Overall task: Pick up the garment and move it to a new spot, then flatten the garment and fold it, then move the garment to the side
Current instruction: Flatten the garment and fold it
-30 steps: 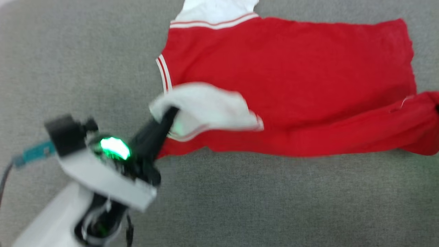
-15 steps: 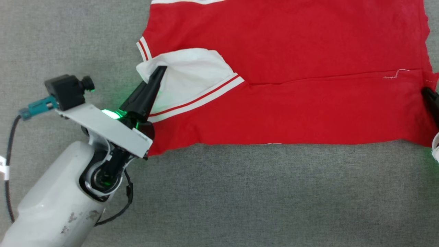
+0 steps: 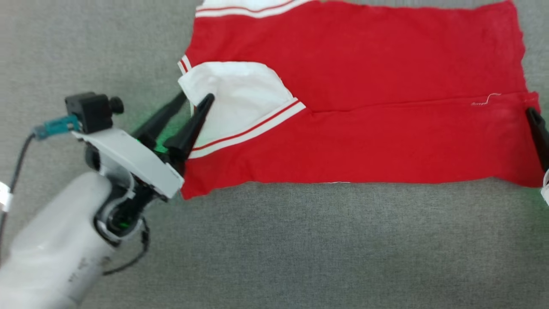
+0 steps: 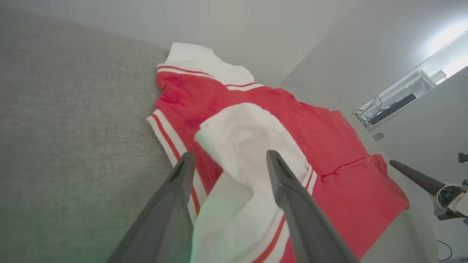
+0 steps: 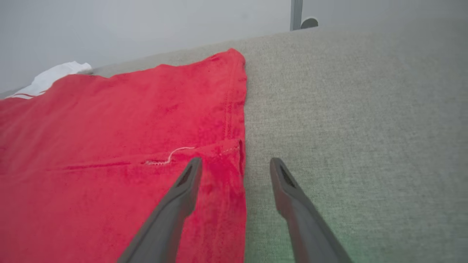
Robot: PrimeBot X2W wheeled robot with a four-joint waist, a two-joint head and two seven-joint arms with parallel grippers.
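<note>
The garment (image 3: 364, 64) lies flat on the grey cloth surface (image 3: 300, 240), red, with its near long edge folded up over the body. A white sleeve (image 3: 240, 94) with red-and-white striped trim is folded in onto the red at the left end. My left gripper (image 3: 196, 99) stands open at that sleeve's corner, its fingers astride the white cloth (image 4: 241, 146) and holding nothing. My right gripper (image 5: 236, 162) is open too, straddling the hem at the garment's (image 5: 109, 128) right end. One of its dark fingers (image 3: 537, 128) shows at the right edge of the head view.
Grey cloth surface runs wide to the near side and to the left of the garment. A pale wall rises behind the far edge. A shelf with cables (image 4: 395, 102) stands off in the room, and a grey post (image 5: 296, 14) beyond the surface.
Both grippers have gone from shut to open. The left has let go of the white sleeve, which now lies on the red body. The right has released the hem. The camera shifted slightly.
</note>
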